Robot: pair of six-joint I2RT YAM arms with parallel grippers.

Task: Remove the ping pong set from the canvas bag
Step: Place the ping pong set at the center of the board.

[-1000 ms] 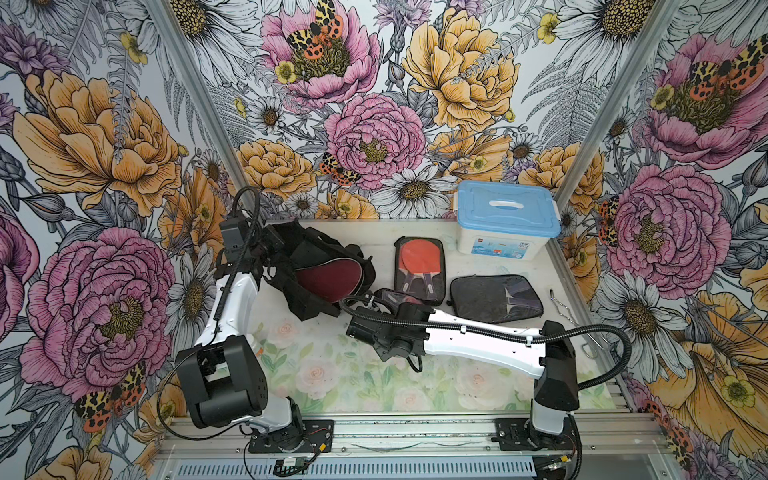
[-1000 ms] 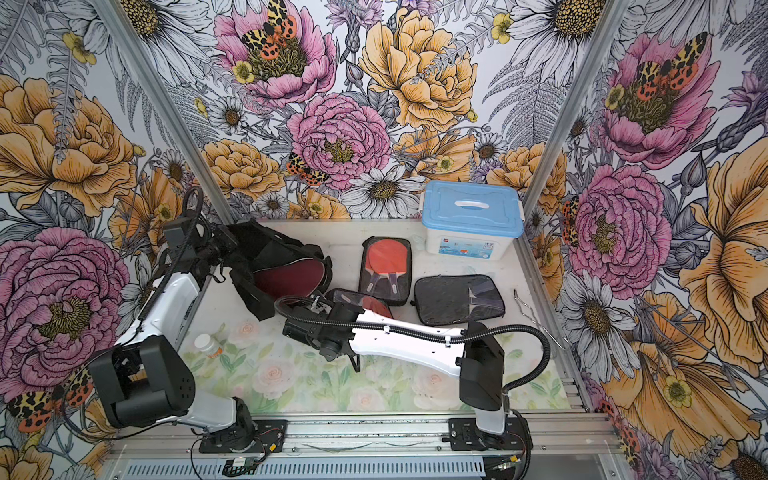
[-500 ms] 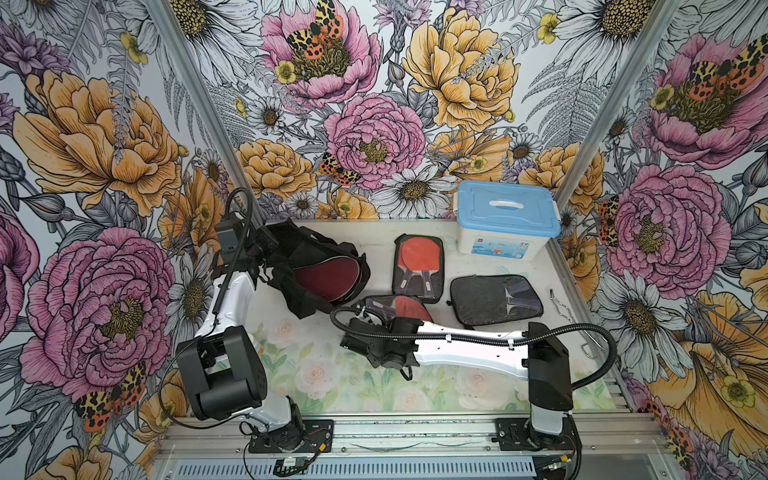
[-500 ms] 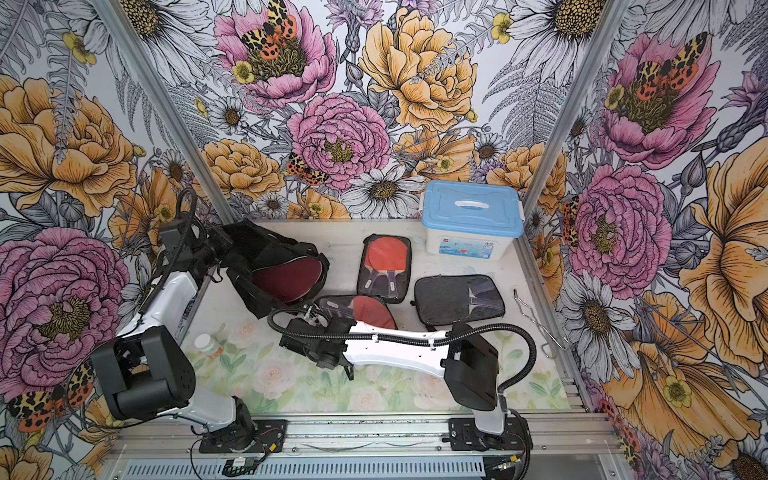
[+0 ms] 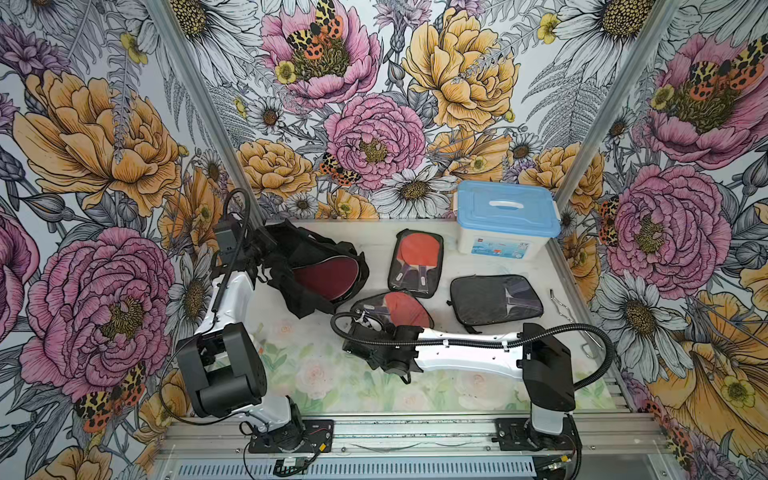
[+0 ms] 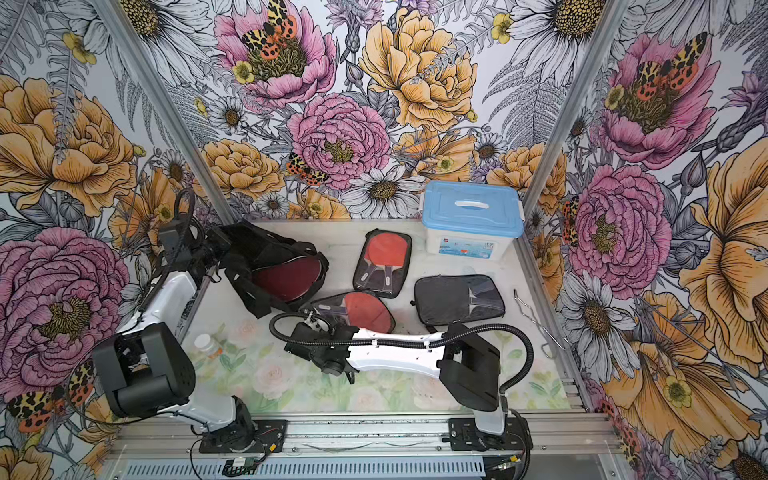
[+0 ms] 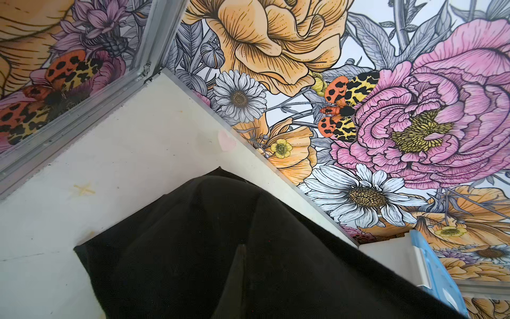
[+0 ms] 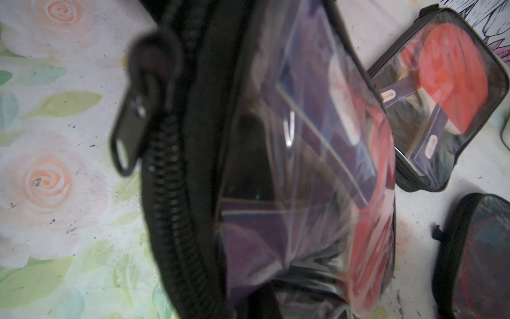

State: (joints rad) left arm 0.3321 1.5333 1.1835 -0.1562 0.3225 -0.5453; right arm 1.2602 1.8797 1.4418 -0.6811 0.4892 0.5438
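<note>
Three paddle cases are laid out on the table (image 5: 316, 365); the maroon cover (image 5: 328, 276) is lodged in the canvas bag (image 5: 309, 301).

The bag is pinched at its rim by the left gripper (image 5: 266, 245), jaws closed on black fabric (which blocks the lower middle of the left wrist view), at the far corner on the left arm's side, its mouth tipped toward the middle. The right gripper (image 5: 368, 328) is clamped tight on the handle end of the near clear-fronted case (image 5: 405, 309), just beside the bag's mouth. The far clear-fronted case (image 5: 417, 259) is seen flat behind it, and the dark pouch (image 5: 494, 299) beside both, near the blue-lidded box (image 5: 505, 218).
</note>
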